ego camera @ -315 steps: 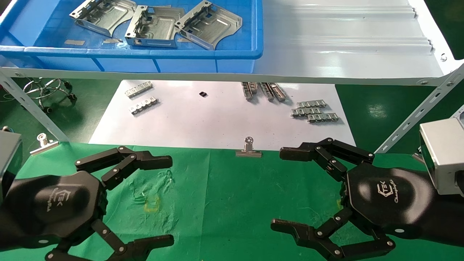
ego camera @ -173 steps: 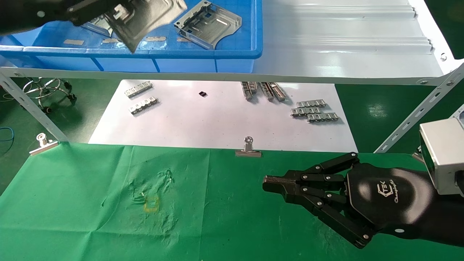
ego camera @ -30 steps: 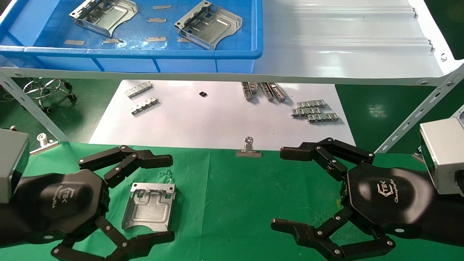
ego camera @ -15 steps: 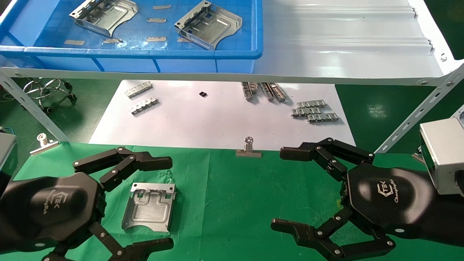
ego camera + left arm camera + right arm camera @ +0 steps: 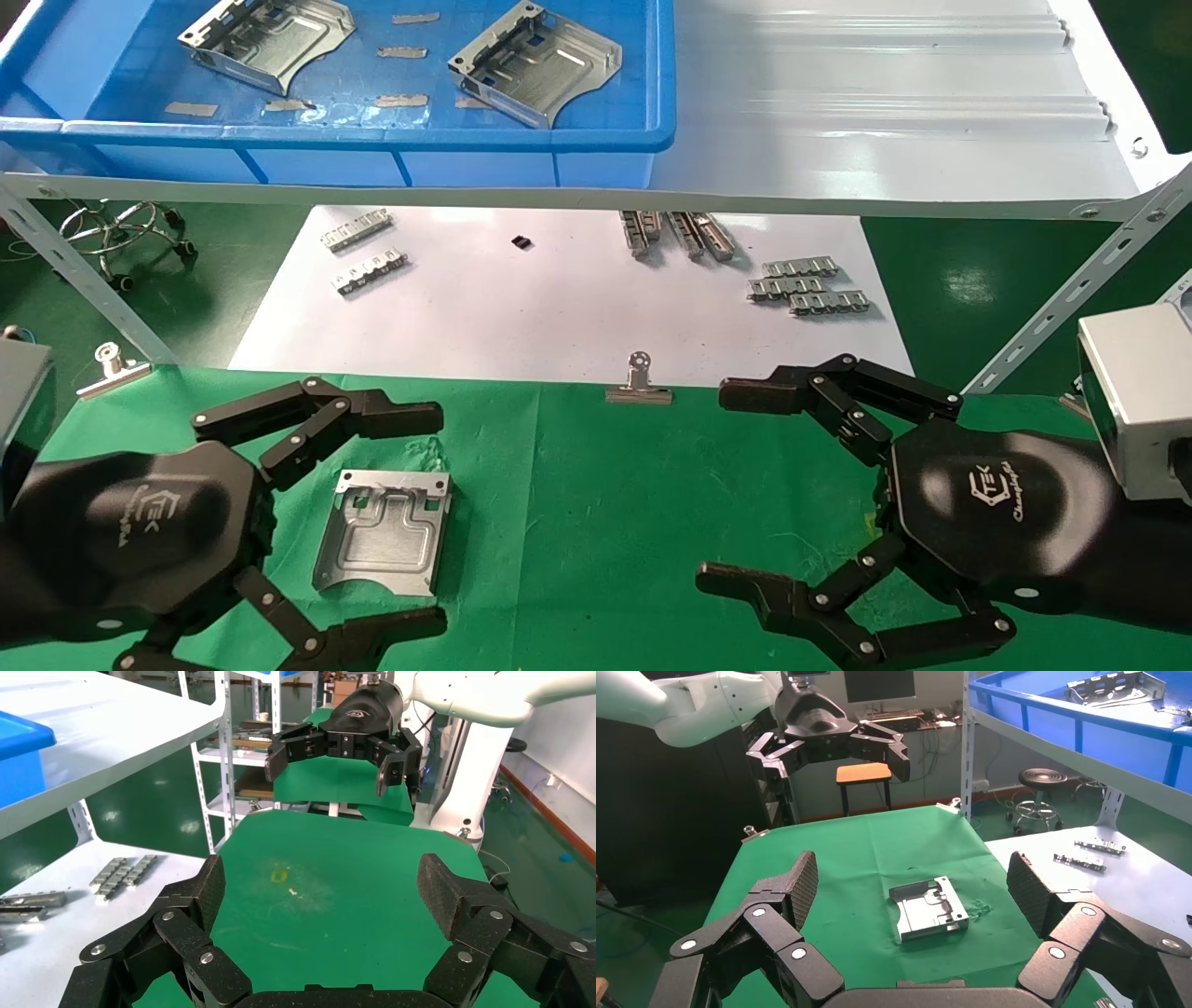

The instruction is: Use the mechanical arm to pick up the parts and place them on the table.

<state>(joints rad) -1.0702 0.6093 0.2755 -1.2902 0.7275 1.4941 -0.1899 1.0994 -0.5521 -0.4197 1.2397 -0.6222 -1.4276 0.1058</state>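
One silver part (image 5: 384,533) lies flat on the green table (image 5: 596,522), over the wrinkled patch; it also shows in the right wrist view (image 5: 928,908). My left gripper (image 5: 419,520) is open, its fingers spread high above the table without touching the part. Its own wrist view (image 5: 323,888) shows only green cloth between the fingers. My right gripper (image 5: 726,486) is open and empty over the cloth at the right. Two more parts (image 5: 268,37) (image 5: 534,61) lie in the blue bin (image 5: 372,140).
The bin stands on the pale grey ribbed shelf (image 5: 885,112) above the table's far edge. Below it a white sheet (image 5: 559,308) holds small ridged strips (image 5: 805,284). Binder clips (image 5: 639,382) (image 5: 112,368) pin the cloth's far edge. A slanted shelf brace (image 5: 1071,289) stands at the right.
The middle part left the bin in my left gripper and now lies released on the cloth. My right gripper, shut meanwhile, is open again. In the last second my left hand shifted only slightly.
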